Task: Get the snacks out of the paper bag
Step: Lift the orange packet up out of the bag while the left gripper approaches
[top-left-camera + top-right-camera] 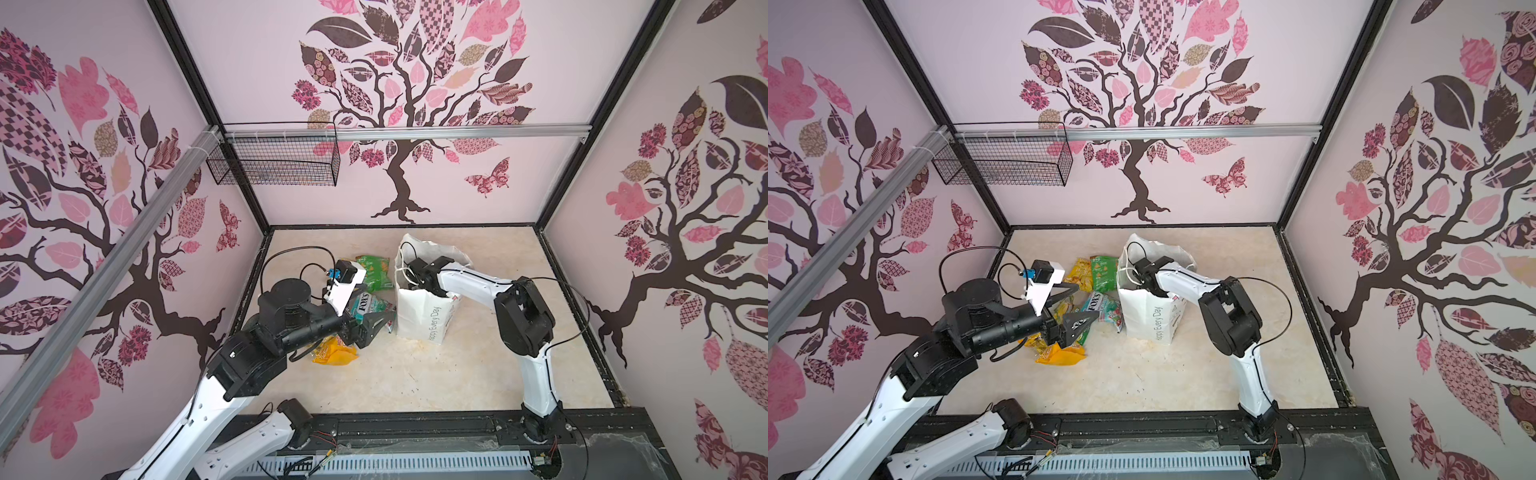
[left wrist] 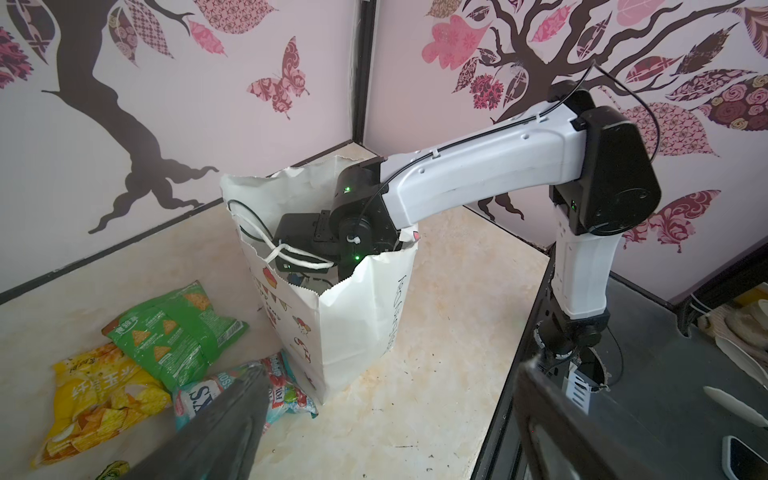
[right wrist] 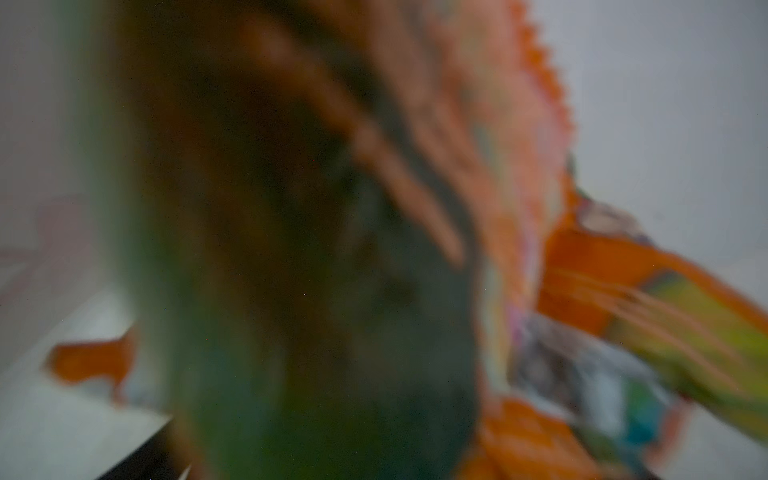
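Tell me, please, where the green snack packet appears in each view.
Top view: green packet just left of the paper bag, mid-table.
Top view: same spot, bag alongside.
Left wrist: packet beside the bag.
Right wrist: too blurred to tell.
Shared landmark: the paper bag.

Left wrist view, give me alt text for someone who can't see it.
The right arm reaches down into an upright white paper bag. A green packet, a yellow packet and a teal packet lie on the table beside it.

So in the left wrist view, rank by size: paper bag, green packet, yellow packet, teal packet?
Largest: paper bag
Then green packet and yellow packet, too alike to rank
Smallest: teal packet, partly hidden
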Tool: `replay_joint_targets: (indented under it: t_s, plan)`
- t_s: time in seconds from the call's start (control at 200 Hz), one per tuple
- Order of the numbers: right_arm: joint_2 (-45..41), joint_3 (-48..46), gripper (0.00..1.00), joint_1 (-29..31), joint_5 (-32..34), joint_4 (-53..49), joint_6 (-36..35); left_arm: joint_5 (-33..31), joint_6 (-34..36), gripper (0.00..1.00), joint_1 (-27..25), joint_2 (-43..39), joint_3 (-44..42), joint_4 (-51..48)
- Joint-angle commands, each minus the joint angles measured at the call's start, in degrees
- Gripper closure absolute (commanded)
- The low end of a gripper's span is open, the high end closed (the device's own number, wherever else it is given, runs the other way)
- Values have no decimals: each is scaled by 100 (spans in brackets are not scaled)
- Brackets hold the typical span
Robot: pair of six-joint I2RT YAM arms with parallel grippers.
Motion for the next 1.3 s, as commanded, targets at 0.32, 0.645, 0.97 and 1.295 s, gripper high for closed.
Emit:
replay_joint_targets:
  t_s: [0.32,0.645,0.97,1.295]
  plan:
    - [506,-423,14,59,-55,392,226,-38,78,7,-12,-46,-195,92]
    - [-270,104,50,64,483,236,375,-41,69,7,-17,-24,-176,115]
    - [-705,429,87,60,670,217,423,-59,43,7,-14,-69,-179,99]
    - [-1006,884,90,63,733,35,440,-57,23,7,-15,-60,-186,121]
